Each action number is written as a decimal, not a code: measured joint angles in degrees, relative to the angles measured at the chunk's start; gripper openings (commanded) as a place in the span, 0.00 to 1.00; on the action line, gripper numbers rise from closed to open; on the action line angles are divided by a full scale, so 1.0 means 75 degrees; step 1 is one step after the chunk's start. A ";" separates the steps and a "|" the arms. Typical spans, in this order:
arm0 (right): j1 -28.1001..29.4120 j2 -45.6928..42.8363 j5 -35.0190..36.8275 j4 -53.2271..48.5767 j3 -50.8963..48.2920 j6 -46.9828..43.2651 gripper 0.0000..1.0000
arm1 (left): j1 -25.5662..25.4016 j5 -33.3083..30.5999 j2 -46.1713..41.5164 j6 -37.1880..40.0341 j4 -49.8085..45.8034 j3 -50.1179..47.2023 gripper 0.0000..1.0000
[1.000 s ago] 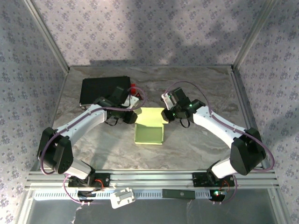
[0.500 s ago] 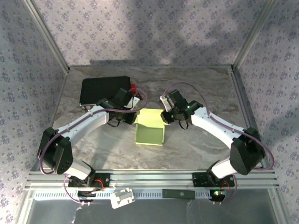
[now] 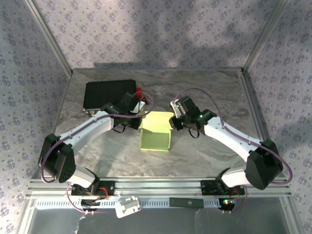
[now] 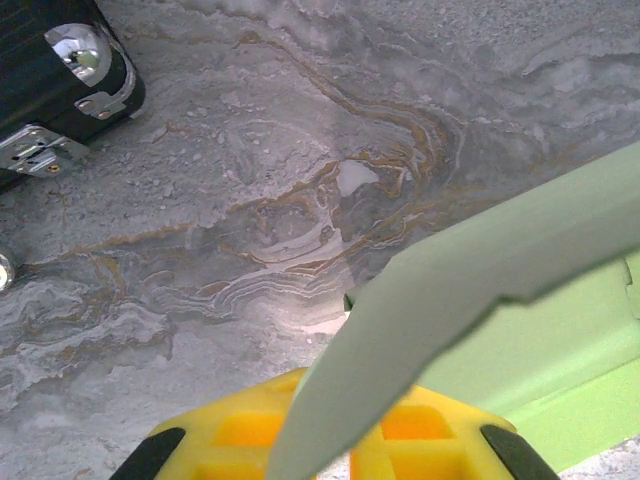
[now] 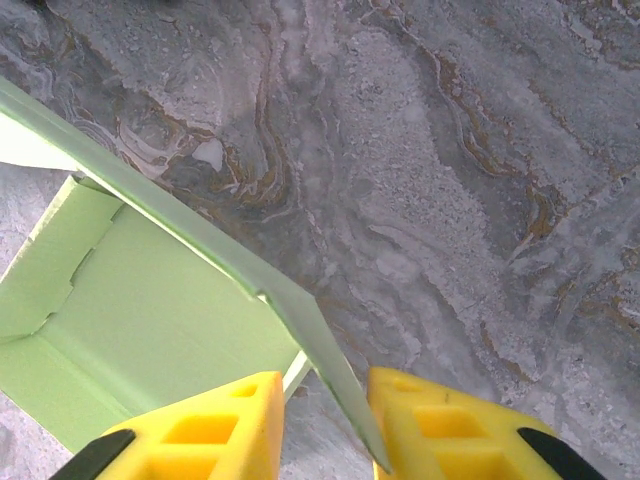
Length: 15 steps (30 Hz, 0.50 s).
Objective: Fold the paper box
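From above, I see the pale yellow-green thin cardboard box at mid-worktop, its near panel flat and its far panel raised. My left gripper meets the box's far left corner and my right gripper its far right corner. A black rectangular case lies at the far left, apart from the box.

On the left wrist camera, my left gripper stands slightly open around a flap of the box. The matte flap runs down between the yellow ribbed fingers with a small gap visible. The case shows a shiny metal corner fitting. The worktop is a grey marbled surface with brown veins.

On the right wrist camera, my right gripper stands partly open, straddling the thin edge of a raised flap. The edge rests against the inner face of the finger on the picture's right and stands clear of the other. The box's smooth inside shows a die-cut notch and a crease.
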 measured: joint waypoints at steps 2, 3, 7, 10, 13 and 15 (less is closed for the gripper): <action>0.0000 0.0015 0.0003 0.0047 0.0000 0.0009 0.25 | -0.0026 -0.0050 0.0000 -0.0009 0.0000 0.0000 0.14; -0.0003 0.0038 0.0006 0.0073 0.0000 0.0029 0.24 | -0.0041 -0.0058 -0.0006 -0.0015 -0.0003 0.0000 0.14; 0.0000 0.0189 0.0035 0.0140 0.0000 0.0087 0.22 | -0.0044 -0.0169 -0.0035 -0.0119 -0.0003 0.0000 0.14; 0.0035 0.0262 0.0128 0.0189 0.0000 0.0201 0.20 | -0.0044 -0.0224 -0.0079 -0.0300 0.0003 0.0000 0.16; 0.0128 0.0286 0.0344 0.0274 0.0000 0.0402 0.14 | -0.0044 -0.0283 -0.0172 -0.0542 0.0117 -0.0023 0.16; 0.0239 0.0286 0.0557 0.0356 0.0000 0.0592 0.09 | -0.0044 -0.0312 -0.0265 -0.0731 0.0251 -0.0079 0.14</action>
